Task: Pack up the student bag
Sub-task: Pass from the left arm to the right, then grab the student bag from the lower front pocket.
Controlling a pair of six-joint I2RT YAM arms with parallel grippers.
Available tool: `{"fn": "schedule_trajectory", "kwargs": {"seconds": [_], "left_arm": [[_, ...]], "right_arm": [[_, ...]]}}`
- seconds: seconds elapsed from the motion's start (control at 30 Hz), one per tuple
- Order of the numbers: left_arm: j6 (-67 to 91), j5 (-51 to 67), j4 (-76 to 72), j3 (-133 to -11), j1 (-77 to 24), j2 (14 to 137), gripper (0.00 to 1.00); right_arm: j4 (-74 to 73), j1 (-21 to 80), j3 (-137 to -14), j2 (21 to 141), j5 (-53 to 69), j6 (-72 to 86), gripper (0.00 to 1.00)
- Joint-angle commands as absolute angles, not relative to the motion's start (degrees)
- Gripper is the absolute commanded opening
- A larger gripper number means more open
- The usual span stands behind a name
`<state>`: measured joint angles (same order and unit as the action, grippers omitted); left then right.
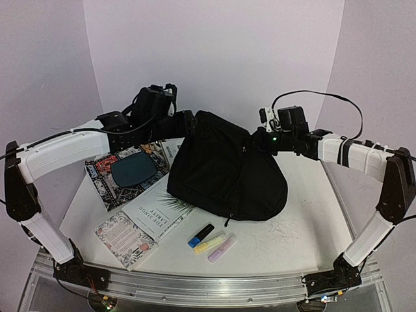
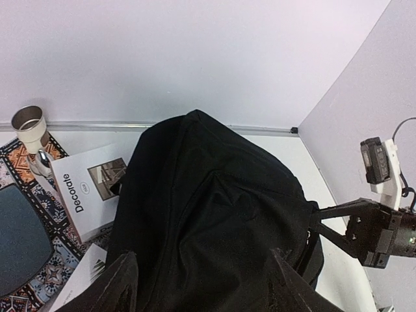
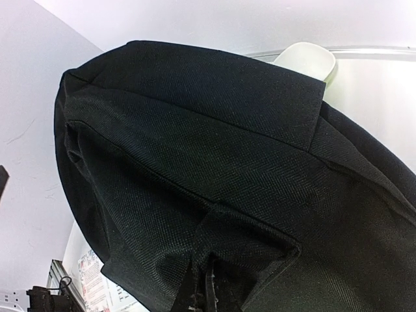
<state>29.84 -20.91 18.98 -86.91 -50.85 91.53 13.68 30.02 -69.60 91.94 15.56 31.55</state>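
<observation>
The student bag (image 1: pixel 227 170) lies slumped at the middle of the table (image 1: pixel 312 214), somewhat nearer the far edge than the near one, its black fabric bulging upward. The left gripper (image 2: pixel 203 270) sits at the bag's far-left shoulder with its fingers (image 2: pixel 120 286) spread wide and fabric filling the gap between them (no pinch shows). The right gripper (image 2: pixel 314 214) meets the bag's far-right side. Its jaws seem drawn together on a pucker of fabric, though the right wrist view is too dark there to be sure.

Toward the left edge lies a patterned mat (image 1: pixel 97 175) carrying a dark teal plate (image 1: pixel 133 169). A metal cup (image 2: pixel 29 127) stands at the mat's far edge, and a "Decorate" book (image 2: pixel 84 188) lies beside the bag. Toward the near-left corner lie a white book (image 1: pixel 159 211) and a floral book (image 1: pixel 127 237). Three highlighters (image 1: pixel 211 242) lie by the near edge, close to the bag.
</observation>
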Motion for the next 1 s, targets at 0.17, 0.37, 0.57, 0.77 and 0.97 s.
{"fn": "schedule_trajectory", "kwargs": {"seconds": [0.17,0.37,0.57,0.77,0.97], "left_arm": [[32.71,-4.58,16.87,-92.53,-51.41,93.96,0.51],[37.2,5.38,11.46,-93.09,-52.75,100.37,0.39],[39.98,10.82,8.52,-95.07,-53.83,106.45,0.28],[41.09,12.88,7.36,-95.95,-53.97,110.08,0.18],[41.5,14.7,6.77,-97.8,-53.97,113.08,0.14]], "right_arm": [[19.14,30.73,-71.8,91.72,16.8,34.23,0.0],[19.49,31.44,-71.81,92.19,16.99,35.21,0.0],[19.6,32.12,-71.56,91.98,16.62,35.72,0.0],[19.77,32.7,-71.61,92.1,16.73,35.94,0.0],[19.86,33.09,-71.88,92.2,16.94,35.94,0.0]]}}
